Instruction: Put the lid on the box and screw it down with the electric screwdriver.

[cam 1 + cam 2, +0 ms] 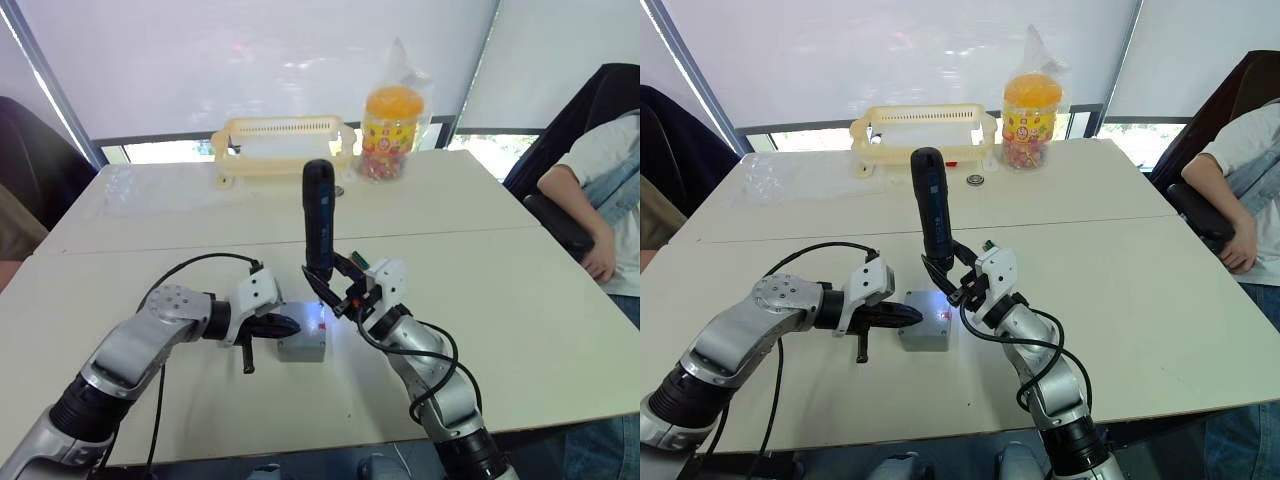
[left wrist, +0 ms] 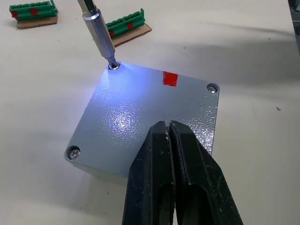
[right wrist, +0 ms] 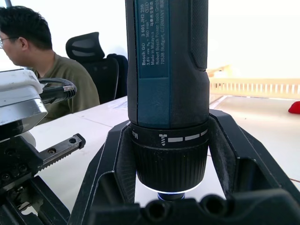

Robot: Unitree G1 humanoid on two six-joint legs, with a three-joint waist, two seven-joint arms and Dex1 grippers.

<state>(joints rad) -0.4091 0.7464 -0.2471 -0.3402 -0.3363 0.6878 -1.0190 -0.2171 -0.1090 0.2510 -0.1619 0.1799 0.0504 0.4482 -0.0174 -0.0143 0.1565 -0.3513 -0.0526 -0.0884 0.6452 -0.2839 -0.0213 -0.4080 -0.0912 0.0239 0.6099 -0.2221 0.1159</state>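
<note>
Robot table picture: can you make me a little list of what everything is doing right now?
lid: on the box, screws showing in three corners
electric screwdriver: upright, bit on a far corner screw, light shining on the lid
right gripper: shut on the electric screwdriver
left gripper: fingers shut, tips over the lid's middle
green connector pieces: lying beyond the box
candy jar: at the table's far side

The electric screwdriver [image 3: 166, 93] runs off the top of the right wrist view, and its bit hides behind the right gripper [image 3: 178, 187].
</note>
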